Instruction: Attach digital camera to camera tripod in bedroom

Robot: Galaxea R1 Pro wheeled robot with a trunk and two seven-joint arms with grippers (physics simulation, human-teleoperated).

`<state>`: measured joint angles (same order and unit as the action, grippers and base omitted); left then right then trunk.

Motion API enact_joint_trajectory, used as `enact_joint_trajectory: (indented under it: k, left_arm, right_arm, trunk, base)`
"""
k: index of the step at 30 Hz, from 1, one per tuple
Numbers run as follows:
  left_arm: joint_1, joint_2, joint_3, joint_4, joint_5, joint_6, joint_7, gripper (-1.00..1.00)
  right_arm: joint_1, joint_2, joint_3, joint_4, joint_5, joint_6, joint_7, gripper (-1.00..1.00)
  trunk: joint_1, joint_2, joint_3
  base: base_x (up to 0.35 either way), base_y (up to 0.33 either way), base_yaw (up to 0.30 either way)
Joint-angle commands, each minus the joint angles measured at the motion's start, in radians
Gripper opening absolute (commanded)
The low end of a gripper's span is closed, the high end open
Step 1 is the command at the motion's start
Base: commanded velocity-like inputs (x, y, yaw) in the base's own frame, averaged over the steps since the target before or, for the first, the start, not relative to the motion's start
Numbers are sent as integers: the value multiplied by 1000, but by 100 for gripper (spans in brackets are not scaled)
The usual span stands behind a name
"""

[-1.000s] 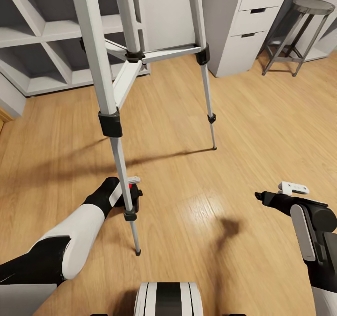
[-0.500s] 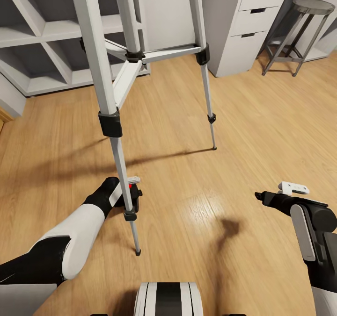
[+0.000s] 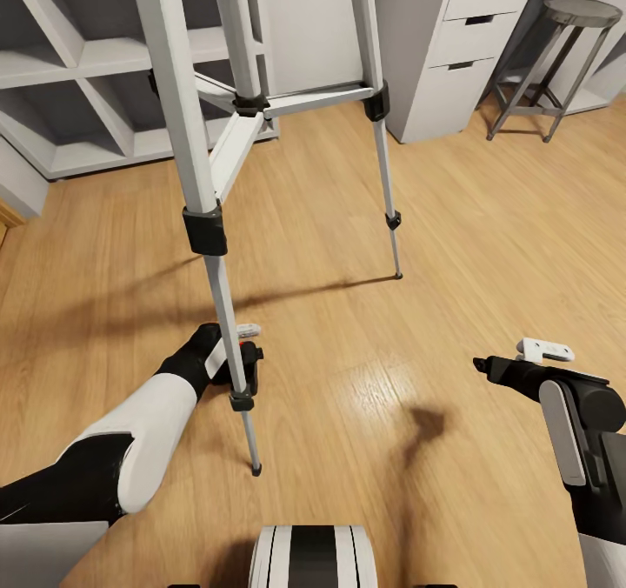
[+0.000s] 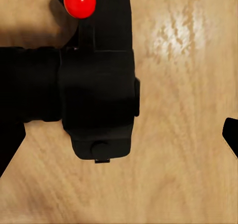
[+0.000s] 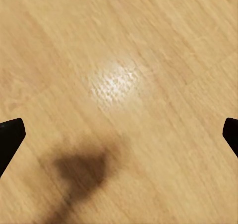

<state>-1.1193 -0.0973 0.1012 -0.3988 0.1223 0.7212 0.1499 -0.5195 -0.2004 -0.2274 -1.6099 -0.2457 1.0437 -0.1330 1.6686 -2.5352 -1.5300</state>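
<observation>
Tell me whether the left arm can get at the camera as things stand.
Probably yes. The left end effector hangs right over the camera, its fingers spread wide to either side. The tripod has a leg standing close by the wrist, which might brush it.

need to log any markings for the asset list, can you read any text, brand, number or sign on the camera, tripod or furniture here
No readable text, brand, number or sign anywhere in these views.
digital camera: plain matte black with a red button, no lettering visible.
camera tripod: bare silver legs and black joints, no label.
white drawer unit and grey cube shelves: unmarked.
left claw and right claw: no markings visible.
</observation>
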Motion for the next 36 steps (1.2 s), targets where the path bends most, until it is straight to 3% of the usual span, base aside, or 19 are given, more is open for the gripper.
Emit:
enact_joint_trajectory:
  k: [1, 20, 36]
  left_arm:
    - [-3, -1, 5, -2, 11, 4, 11, 100]
    - [-15, -4, -26, -2, 13, 4, 17, 100]
    - [-14, -3, -29, -2, 13, 4, 13, 100]
  right_arm:
    - [0, 0, 0, -1, -11, 4, -10, 100]
    - [0, -1, 0, -1, -10, 4, -10, 100]
    - [0, 0, 0, -1, -10, 4, -10, 100]
  trunk:
    - [0, 0, -1]
    - [0, 0, -1]
    - [7, -4, -59]
  base:
    - [0, 0, 0]
    - [0, 0, 0]
    - [0, 0, 0]
